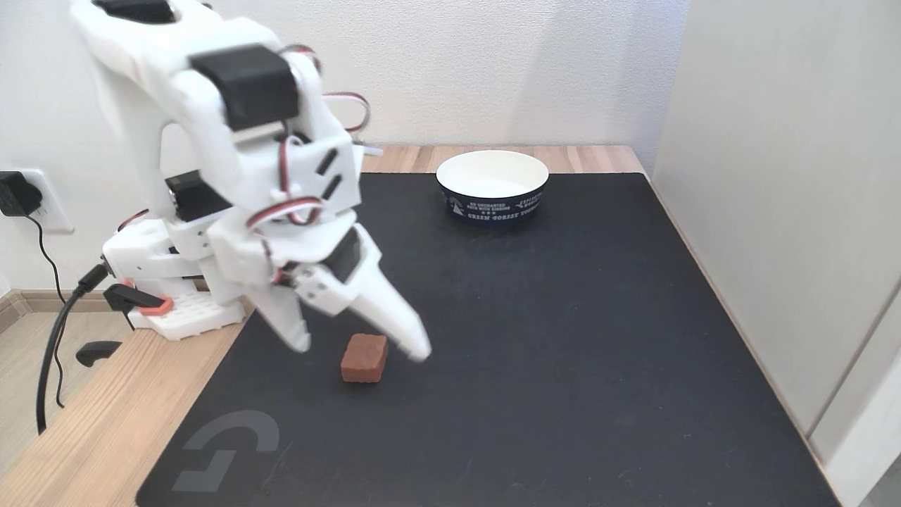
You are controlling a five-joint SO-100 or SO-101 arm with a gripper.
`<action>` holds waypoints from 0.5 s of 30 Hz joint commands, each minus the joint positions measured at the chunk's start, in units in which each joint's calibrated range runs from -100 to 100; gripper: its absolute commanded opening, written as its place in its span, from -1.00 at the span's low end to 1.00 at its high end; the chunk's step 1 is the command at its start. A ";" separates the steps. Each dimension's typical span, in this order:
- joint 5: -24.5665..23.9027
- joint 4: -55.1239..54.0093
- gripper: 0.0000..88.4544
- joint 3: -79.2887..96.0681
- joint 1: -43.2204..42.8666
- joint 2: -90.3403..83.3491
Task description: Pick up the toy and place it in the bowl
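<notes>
Toy pickup not yet made. Gripper [360, 346] spread wide, nothing held, white fingers straddling the toy block [364, 358] from above; height over it unclear. Block lies flat on the black mat [563, 352], near side. Paper bowl [492, 186] stands well apart at the mat's far edge, nothing visible inside. Grasp, lift, carry and drop all remain.
</notes>
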 commanded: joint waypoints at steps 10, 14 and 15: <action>-0.03 -1.31 -0.01 6.58 -11.93 1.38; -0.03 -0.81 -0.01 5.86 -12.02 0.04; 0.13 -0.47 -0.01 5.23 -12.02 -1.29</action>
